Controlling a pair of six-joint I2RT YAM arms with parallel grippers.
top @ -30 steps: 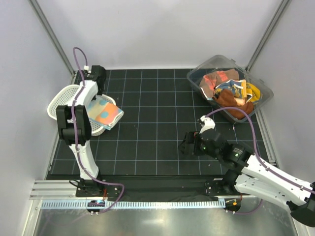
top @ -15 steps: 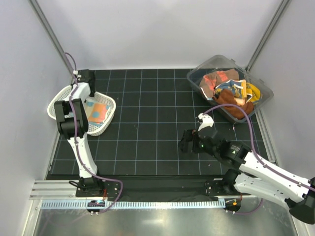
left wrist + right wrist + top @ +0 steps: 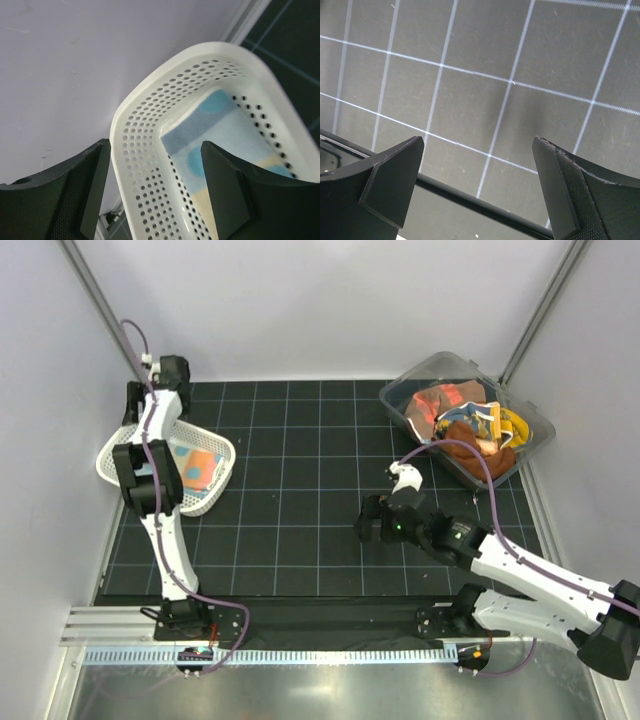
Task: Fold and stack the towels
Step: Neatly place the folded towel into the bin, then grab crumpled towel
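One folded towel (image 3: 197, 468) lies in the basket (image 3: 112, 458) below the left gripper (image 3: 155, 190), jaws wide and empty. Over in the bin (image 3: 415, 380), crumpled towels (image 3: 465, 425) sit beyond the right gripper (image 3: 480, 195), also wide and empty, seemingly the nearer arm.

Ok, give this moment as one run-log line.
left hand: open, empty, by basket | right hand: open, empty, over mat | folded towel: in basket | other towels: crumpled in bin

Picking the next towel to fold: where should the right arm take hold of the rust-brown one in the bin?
Probably pinch the rust-brown towel at its crumpled top, coming straight down: it lies heaped at the clear bin's near end, and the walls block a side approach.
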